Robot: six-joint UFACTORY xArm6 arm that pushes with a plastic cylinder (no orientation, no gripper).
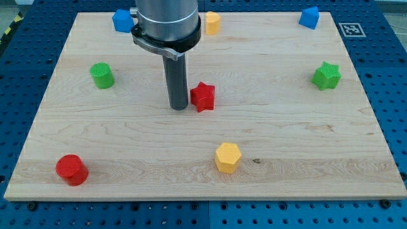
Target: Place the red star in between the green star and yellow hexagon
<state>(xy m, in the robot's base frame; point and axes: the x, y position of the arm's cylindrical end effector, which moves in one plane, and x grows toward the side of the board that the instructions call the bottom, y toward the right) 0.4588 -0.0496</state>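
The red star (203, 96) lies near the middle of the wooden board (286, 121). My tip (179, 107) stands just to the star's left, close to or touching its left edge. The green star (326, 76) sits at the view's right. The yellow hexagon (227, 157) lies below and slightly right of the red star, toward the view's bottom.
A green cylinder (102, 75) sits at the left, a red cylinder (71, 169) at the bottom left. A blue block (123, 20) and a yellow block (212, 23) flank the arm at the top. Another blue block (309, 17) sits at the top right.
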